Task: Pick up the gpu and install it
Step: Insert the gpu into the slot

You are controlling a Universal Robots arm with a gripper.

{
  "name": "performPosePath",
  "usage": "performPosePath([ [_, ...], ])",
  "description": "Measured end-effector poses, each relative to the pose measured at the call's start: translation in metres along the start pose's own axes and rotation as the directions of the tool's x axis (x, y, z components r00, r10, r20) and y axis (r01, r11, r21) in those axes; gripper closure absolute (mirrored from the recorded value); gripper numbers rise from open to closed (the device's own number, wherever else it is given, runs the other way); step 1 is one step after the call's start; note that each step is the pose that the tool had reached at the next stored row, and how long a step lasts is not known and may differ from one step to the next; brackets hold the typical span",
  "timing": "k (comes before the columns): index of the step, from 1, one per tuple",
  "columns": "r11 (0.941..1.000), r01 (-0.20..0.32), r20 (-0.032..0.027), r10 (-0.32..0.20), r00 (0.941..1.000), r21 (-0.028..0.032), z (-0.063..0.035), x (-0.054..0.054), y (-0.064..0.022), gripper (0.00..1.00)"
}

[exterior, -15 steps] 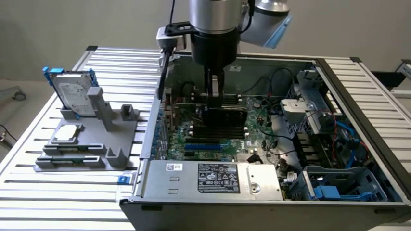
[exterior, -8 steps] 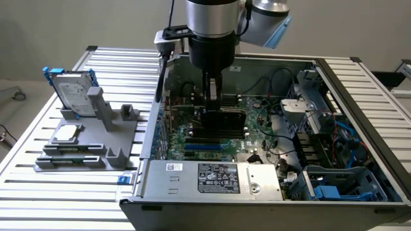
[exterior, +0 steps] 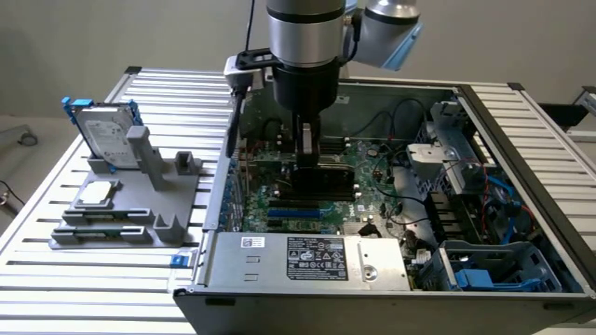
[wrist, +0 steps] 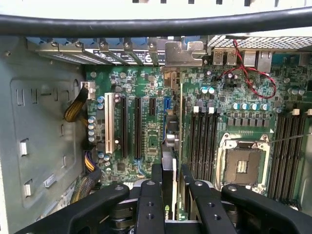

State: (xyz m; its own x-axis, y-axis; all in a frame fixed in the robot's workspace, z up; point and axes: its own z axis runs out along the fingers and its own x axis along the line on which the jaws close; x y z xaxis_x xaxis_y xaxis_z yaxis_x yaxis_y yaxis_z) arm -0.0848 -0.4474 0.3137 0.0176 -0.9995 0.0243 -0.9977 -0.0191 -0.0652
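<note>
My tool [wrist: 171, 180] clamped on gpu [exterior: 323, 183]; card upright, low over motherboard [wrist: 243, 112] (install step, I judge; cannot tell if seated). Seating calls for square, straight downward press.

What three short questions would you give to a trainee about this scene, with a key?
1. True or false: the fingers grip the gpu inside the case.
2. Where is the hard drive? A: on the motherboard. B: in the grey stand outside the case. C: in the fingers.
3. Fill in: the CPU socket is ___ (empty or filled).
Key: 1 true; 2 B; 3 empty.
</note>
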Motion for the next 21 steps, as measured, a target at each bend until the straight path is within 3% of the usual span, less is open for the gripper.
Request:
performPosePath([
  [11, 1.0000, -0.002, 0.0008, 0.002, 1.0000, -0.0013, 0.0129, 0.001, 0.0055, 0.74],
  [21, 0.9999, -0.014, 0.0095, 0.014, 0.9999, -0.0048, 0.0179, 0.011, 0.0062, 0.74],
])
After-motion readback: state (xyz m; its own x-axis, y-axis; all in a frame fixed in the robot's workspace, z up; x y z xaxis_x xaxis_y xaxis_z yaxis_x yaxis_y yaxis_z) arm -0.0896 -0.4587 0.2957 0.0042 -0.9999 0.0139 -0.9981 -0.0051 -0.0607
